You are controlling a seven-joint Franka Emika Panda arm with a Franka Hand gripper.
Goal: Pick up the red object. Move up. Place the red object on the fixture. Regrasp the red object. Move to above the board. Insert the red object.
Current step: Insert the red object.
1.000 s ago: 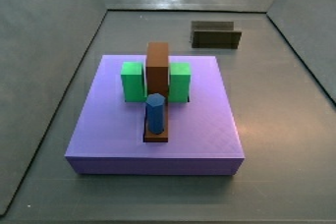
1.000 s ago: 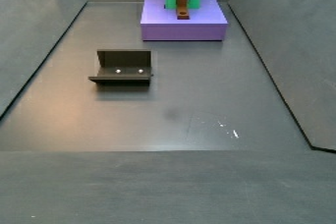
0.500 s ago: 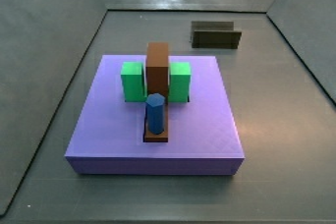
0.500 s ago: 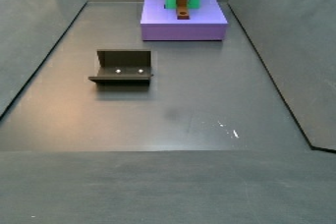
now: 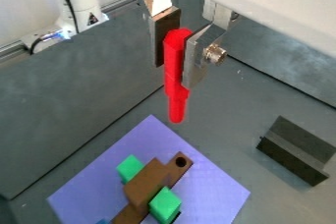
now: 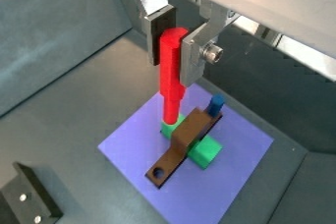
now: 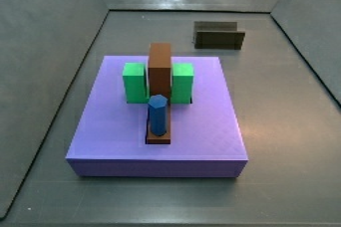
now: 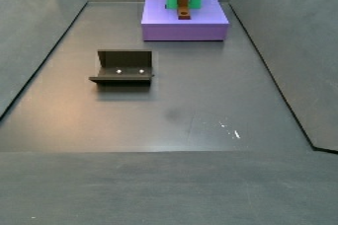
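Holding red object above board

Nothing differs in both side views from half a second back. Gripper (image 5: 182,39), seen only in both wrist views, clamps shut on the red object (image 5: 175,77): bright red peg, long axis vertical, free end pointing down toward the board (image 6: 243,141). Fixture (image 8: 123,68) sits well apart.

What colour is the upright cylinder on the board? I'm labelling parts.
Blue. The cylinder shows best in a side view, standing on the purple board; the gripper is above.
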